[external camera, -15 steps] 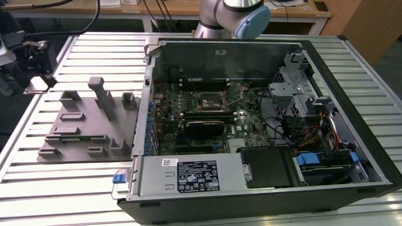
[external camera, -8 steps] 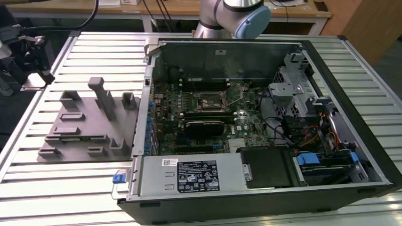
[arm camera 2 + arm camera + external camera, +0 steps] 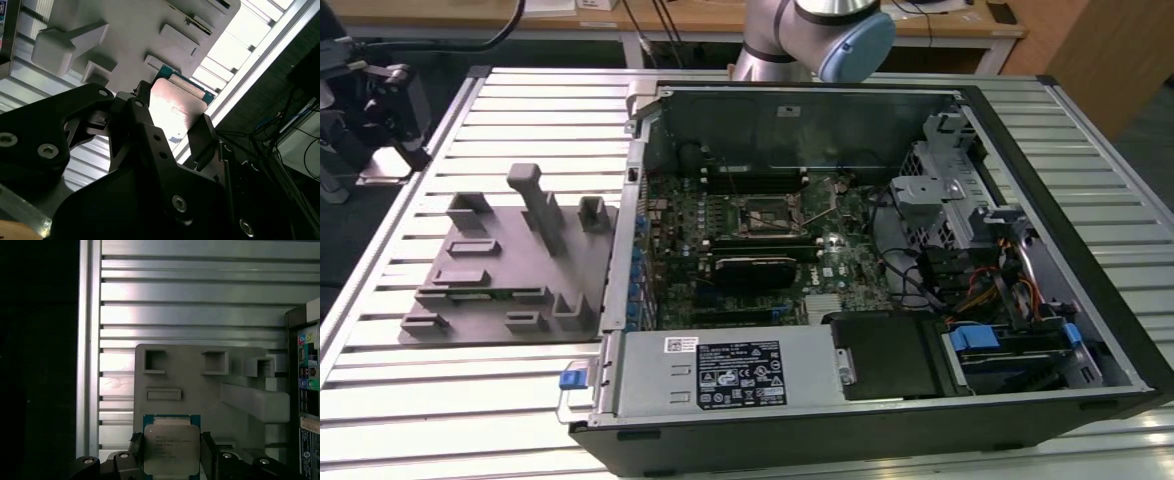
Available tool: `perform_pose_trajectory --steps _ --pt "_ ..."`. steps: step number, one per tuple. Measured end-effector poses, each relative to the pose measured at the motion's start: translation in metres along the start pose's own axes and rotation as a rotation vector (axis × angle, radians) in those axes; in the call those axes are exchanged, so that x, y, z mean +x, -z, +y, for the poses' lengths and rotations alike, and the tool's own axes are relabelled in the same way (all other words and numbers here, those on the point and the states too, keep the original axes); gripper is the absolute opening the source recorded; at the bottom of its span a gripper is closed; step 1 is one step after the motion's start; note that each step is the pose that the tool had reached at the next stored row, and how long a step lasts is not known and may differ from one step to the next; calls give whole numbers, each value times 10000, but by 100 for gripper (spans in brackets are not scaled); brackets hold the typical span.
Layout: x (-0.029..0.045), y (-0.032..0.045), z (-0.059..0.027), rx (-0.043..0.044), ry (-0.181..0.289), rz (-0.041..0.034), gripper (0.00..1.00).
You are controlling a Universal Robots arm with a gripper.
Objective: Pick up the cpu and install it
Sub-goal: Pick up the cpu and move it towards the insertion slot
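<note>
We see the gripper clenched on the cpu, fingers pressing its two opposite edges, the chip held above the gray holder tray on the slatted table, beside the open computer case.

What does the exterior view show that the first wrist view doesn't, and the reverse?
The exterior view adds the inside of the open black computer case: the green motherboard, its dark square metal-framed socket, and the grey robot arm. The first wrist view adds the black gripper shut on the small flat square cpu, silver-topped with a green border. Both share the grey moulded fixture block on the ribbed metal table.
</note>
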State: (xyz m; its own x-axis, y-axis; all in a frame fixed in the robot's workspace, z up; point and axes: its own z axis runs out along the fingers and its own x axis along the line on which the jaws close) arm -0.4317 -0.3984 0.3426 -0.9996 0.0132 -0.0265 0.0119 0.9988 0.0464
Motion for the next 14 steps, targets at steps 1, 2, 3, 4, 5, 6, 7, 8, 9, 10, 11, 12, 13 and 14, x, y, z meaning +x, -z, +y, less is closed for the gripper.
perform_pose_trajectory --steps 1,2,3,4,5,6,7,8,9,10,11,12,13,14 --pt "-1 19 1 -1 0 0 54" --pt "-1 36 2 -4 0 -1 54" --pt "-2 54 2 -5 -1 -1 54" --pt "-2 72 3 -6 0 -1 54" --pt "-2 91 4 -6 -1 0 54" --pt "-3 111 5 -6 0 1 54" --pt "-3 132 6 -6 0 0 54" --pt "-4 155 7 -6 0 0 54" --pt "-5 179 8 -7 0 0 54" --pt "-5 201 9 -7 -1 -1 54" --pt "-6 222 10 -7 -1 0 54" --pt "-6 241 11 -7 -1 0 54" --pt "-7 259 12 -7 -1 0 54" --pt "-7 277 13 -8 0 -1 54"
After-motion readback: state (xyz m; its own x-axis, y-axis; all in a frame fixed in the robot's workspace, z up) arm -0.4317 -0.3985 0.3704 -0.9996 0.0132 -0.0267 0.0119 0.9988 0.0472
